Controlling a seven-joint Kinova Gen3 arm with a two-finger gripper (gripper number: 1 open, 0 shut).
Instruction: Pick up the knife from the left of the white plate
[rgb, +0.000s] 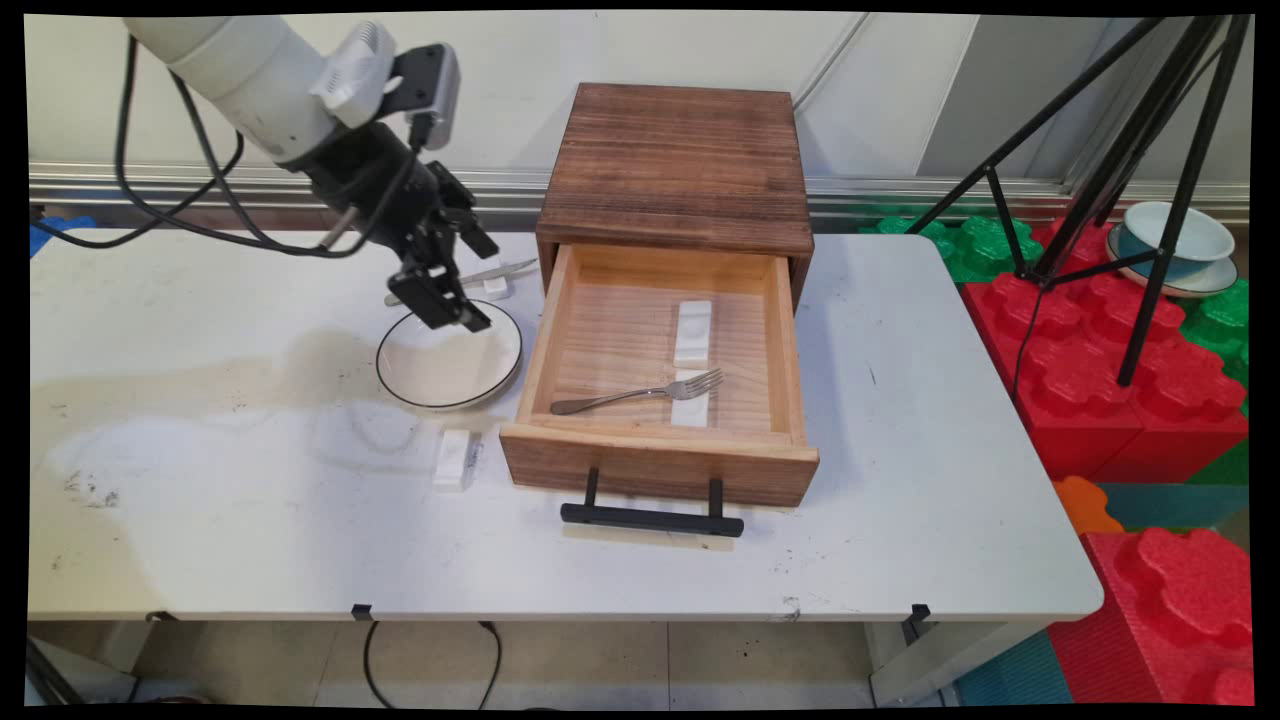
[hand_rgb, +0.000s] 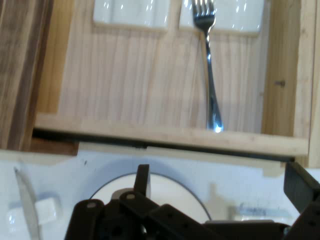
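Claw (rgb: 452, 300) open; fork (rgb: 640, 393) in drawer (rgb: 660, 455).

The end effector (rgb: 452, 285) hangs over a plate (rgb: 449, 362); right of it, a fork (rgb: 640, 392) lies in the drawer (rgb: 660, 455).

plate (rgb: 440, 375) partly behind gripper (rgb: 452, 300), knife (rgb: 500, 270) partly hidden

I see a robot test lab, not a home: a scuffed white bench (rgb: 900, 520) against a bare panelled wall (rgb: 650, 50), a black tripod (rgb: 1150, 180) beside it, and red and green foam blocks (rgb: 1100, 350) stacked on the floor.
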